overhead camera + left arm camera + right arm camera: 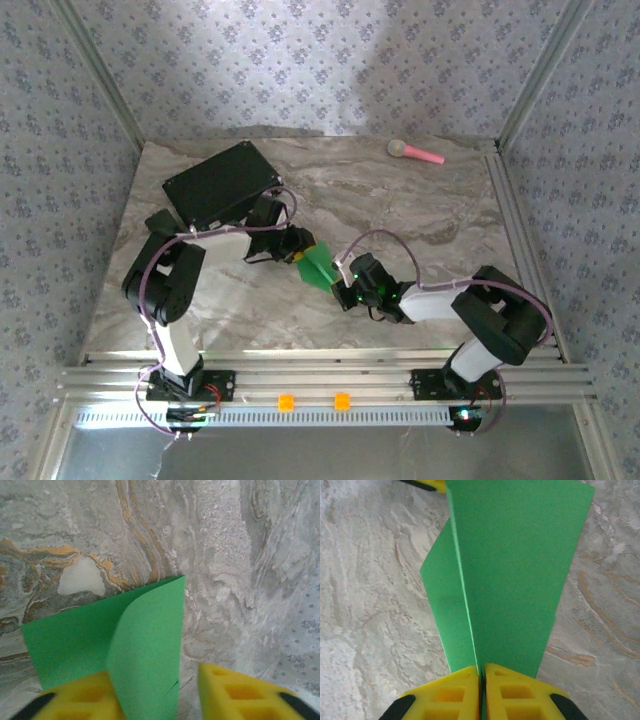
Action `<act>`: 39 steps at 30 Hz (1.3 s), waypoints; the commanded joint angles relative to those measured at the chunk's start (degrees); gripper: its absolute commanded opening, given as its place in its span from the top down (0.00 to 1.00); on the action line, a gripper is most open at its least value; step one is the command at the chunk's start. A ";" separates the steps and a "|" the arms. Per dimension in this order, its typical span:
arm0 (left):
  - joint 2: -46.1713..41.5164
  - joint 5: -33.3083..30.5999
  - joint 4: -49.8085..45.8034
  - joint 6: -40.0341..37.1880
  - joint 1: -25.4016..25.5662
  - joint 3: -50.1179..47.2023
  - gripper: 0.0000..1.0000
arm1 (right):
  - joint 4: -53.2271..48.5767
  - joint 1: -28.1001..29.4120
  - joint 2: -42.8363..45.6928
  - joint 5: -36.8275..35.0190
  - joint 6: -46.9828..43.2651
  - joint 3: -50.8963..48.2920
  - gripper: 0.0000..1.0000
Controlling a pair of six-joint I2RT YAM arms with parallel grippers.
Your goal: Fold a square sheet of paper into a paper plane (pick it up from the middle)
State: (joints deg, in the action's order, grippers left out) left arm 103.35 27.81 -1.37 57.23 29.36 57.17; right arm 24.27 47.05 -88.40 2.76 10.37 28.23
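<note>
The right gripper [481,672] shows at the bottom of the right wrist view. Its 2 yellow fingers [447,695] are pressed together. They pinch the bottom edge of the thin bright green sheet of paper [515,570]. The green sheet goes up from them to the top of the frame. 1 sharp fold line runs up from the pinch. A second green layer shows to the left of that line.

The left gripper [157,675] shows at the bottom of the left wrist view. Its 2 yellow fingers [80,700] are apart. A curled flap of the green sheet hangs between them, close to the finger on the left side. I cannot tell if that finger touches it. The finger on the right side is clear of the paper. The rest of the sheet spreads out to the lower left of the frame.

In the top view, the green sheet is in the middle of the frame, between the 2 grippers, over the grey marble table [430,215]. A black rectangular case [222,183] lies on the table at the upper left. A small toy with a pink handle [415,152] lies at the upper right, well apart from the paper.
</note>
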 commanded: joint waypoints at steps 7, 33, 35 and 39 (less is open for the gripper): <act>-0.38 1.19 -2.89 -0.67 0.63 2.10 0.94 | -6.03 3.44 2.25 -10.23 -8.83 2.02 0.73; -0.34 0.85 -2.50 -0.54 1.24 2.41 0.98 | -5.11 7.13 2.60 -17.35 -10.32 0.91 0.86; -0.34 0.76 -2.57 -0.46 1.24 2.49 0.97 | -5.05 6.93 2.55 -16.30 -9.74 0.85 0.89; -0.94 -0.07 -2.96 -0.54 1.30 2.37 0.94 | -4.99 6.39 2.42 -14.28 -8.90 0.86 0.95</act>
State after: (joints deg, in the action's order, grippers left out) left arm 103.35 27.81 -3.25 56.90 30.17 57.71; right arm 18.94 53.82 -86.87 -13.58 0.05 29.19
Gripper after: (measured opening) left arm 0.057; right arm 0.064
